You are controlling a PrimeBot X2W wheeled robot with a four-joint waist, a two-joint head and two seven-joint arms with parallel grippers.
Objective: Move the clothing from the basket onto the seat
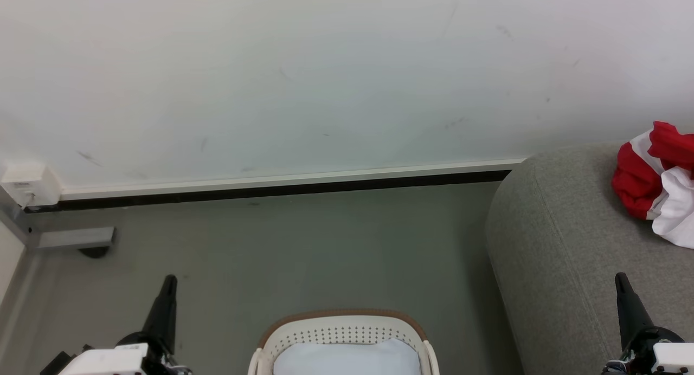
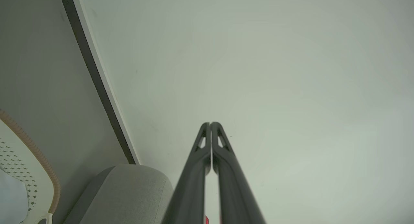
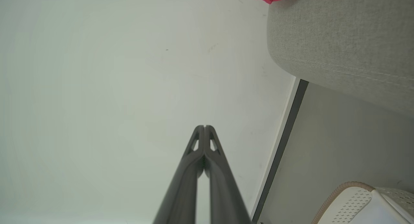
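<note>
Clothing (image 1: 650,180), red and white, lies bunched on the grey seat (image 1: 564,245) at the right in the head view, well apart from the basket (image 1: 341,316). A pale cloth (image 1: 347,359) sits in the basket. Grey floor (image 1: 303,245) lies between basket and seat, with a white wall (image 1: 325,82) behind. The left gripper (image 1: 170,280) and right gripper (image 1: 619,278) point forward, holding nothing. The left wrist view shows its fingers pressed tight together, and the basket rim at the left. The right wrist view shows its fingers pressed together too, and a red bit atop the seat.
</note>
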